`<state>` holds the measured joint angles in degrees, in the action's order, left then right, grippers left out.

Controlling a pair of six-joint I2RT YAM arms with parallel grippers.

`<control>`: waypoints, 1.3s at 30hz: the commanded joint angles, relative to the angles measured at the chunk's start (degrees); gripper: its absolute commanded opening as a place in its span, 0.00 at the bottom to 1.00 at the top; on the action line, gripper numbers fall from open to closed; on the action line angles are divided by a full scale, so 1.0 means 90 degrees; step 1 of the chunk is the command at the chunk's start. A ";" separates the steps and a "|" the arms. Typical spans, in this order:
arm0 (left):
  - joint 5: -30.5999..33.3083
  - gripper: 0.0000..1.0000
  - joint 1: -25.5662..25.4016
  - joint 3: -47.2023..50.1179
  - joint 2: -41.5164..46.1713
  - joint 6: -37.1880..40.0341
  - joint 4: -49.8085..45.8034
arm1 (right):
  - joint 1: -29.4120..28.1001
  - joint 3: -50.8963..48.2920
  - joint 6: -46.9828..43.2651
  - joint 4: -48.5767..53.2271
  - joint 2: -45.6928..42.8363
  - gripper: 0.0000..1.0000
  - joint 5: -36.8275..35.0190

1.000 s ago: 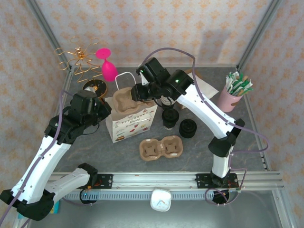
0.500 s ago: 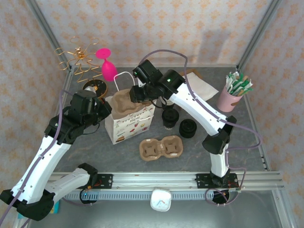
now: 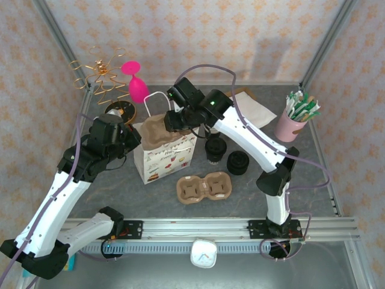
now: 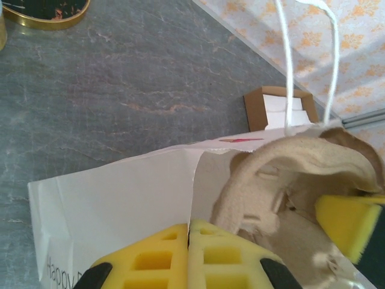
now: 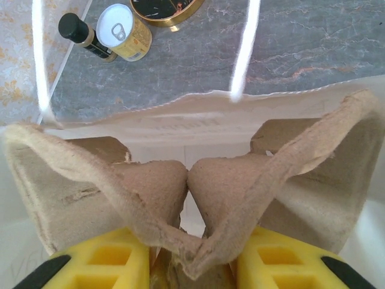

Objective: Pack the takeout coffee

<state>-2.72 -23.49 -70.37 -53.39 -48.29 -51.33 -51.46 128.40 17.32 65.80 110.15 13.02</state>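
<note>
since the earlier frame the right claw (image 3: 170,118) is shifted slightly left, its fingers part open around a folded pulp carrier (image 3: 157,129) held in the mouth of the paper bag (image 3: 162,159). the bag's rim is pinched tight by the left claw (image 4: 188,253). the takeout coffee (image 3: 214,149) is seen on the desk (image 3: 120,186) right of the bag; it is judged light and crushable, best gripped gently round its paper wall. the carrier's fold is resolved in the right wrist view, the cup's place in the top view.

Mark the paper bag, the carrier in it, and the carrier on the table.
paper bag (image 3: 165,159), top external, printed front.
carrier in bag (image 3: 154,129), top external, pulp wall.
carrier on table (image 3: 204,188), top external, centre ridge.
</note>
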 commanded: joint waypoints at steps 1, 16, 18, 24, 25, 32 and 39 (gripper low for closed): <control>0.0294 0.00 0.0066 0.0088 0.0004 0.0204 0.0118 | -0.0039 -0.0201 -0.0103 0.0304 -0.0515 0.32 -0.0199; 0.0118 0.00 0.0062 0.0296 0.0082 0.0466 0.0713 | -0.0041 -0.0803 -0.0064 0.0315 -0.0620 0.32 0.0551; 0.0026 0.00 0.0062 0.0258 0.0073 0.0538 0.0751 | -0.0041 -0.0749 -0.0006 0.0347 -0.0516 0.32 0.0452; -0.0355 0.00 0.0059 0.0337 0.0119 0.0551 0.0867 | -0.0037 -0.0484 0.0292 0.0164 -0.0187 0.32 0.0385; -0.0428 0.00 0.0063 0.0355 0.0150 0.0560 0.0901 | -0.0036 -0.0416 0.0312 0.0167 -0.0109 0.32 0.0404; -0.0630 0.00 0.0053 0.0374 0.0238 0.0405 0.0870 | -0.0036 -0.0344 0.0467 0.0093 0.0221 0.32 0.0253; -0.0661 0.00 0.0051 0.0388 0.0284 -0.0057 0.0833 | -0.0083 -0.0514 0.0605 -0.0101 0.0365 0.31 0.0016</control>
<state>-7.62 -23.49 -67.00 -51.72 -46.59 -45.34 -51.51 123.98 21.71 65.73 112.99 15.75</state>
